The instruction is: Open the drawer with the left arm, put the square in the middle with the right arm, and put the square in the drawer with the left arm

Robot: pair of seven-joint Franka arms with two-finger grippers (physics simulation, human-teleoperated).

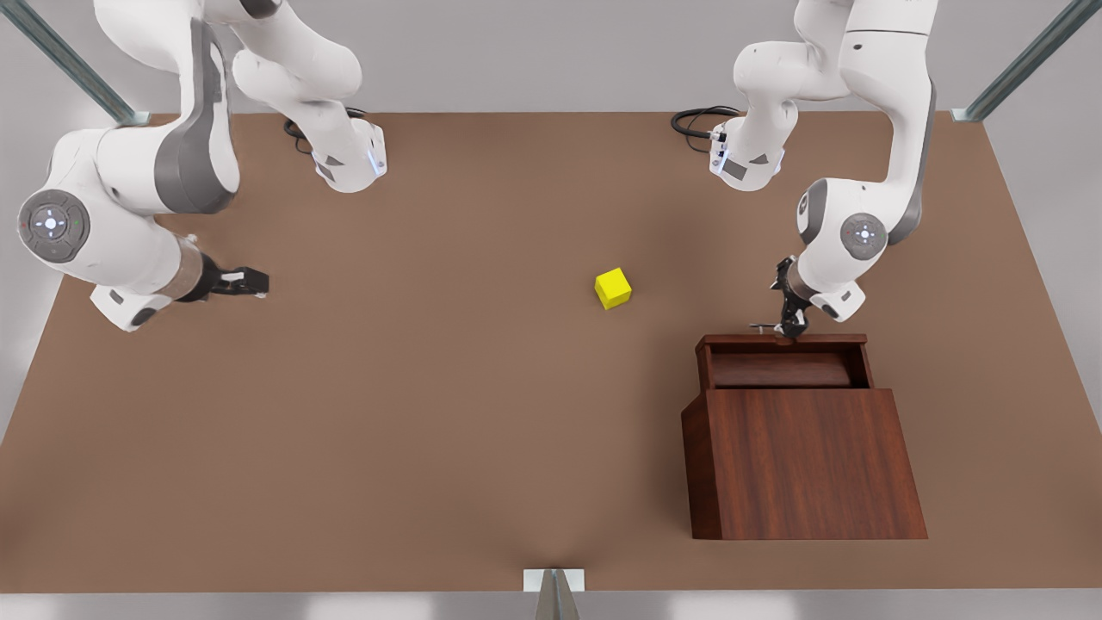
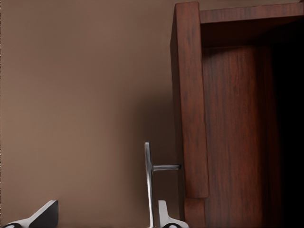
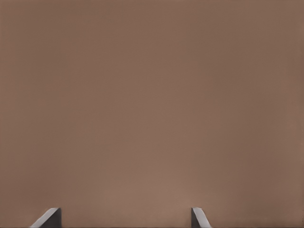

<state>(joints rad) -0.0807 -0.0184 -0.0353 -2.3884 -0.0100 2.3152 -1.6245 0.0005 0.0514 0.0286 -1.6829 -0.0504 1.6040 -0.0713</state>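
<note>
The drawer (image 1: 785, 357) is sitting pulled out of the cabinet (image 1: 801, 465), and the left end effector (image 1: 790, 325) is hovering at its silver handle (image 2: 149, 183). In the left wrist view its fingers (image 2: 166, 216) are spread, one on each side of the bar, gripping nothing. So the opening step looks finished, or nearly so.

The square (image 1: 612, 288) is resting on the bare table (image 1: 430, 413), roughly mid-table and well apart from both arms; whether that already counts as the middle is hard to judge. If it does, the next move is calling for the left arm to leave the handle, reach across to the cube and close on it squarely (it is small, so alignment matters) before carrying it over the drawer's rim.

The right end effector (image 1: 245, 281) is waiting low over the table at the front view's left, fingers (image 3: 47, 219) wide apart and empty.

The table is a plain matte brown surface, unmarked. Pale grey walls and slanted metal struts (image 1: 73, 65) are framing it.
</note>
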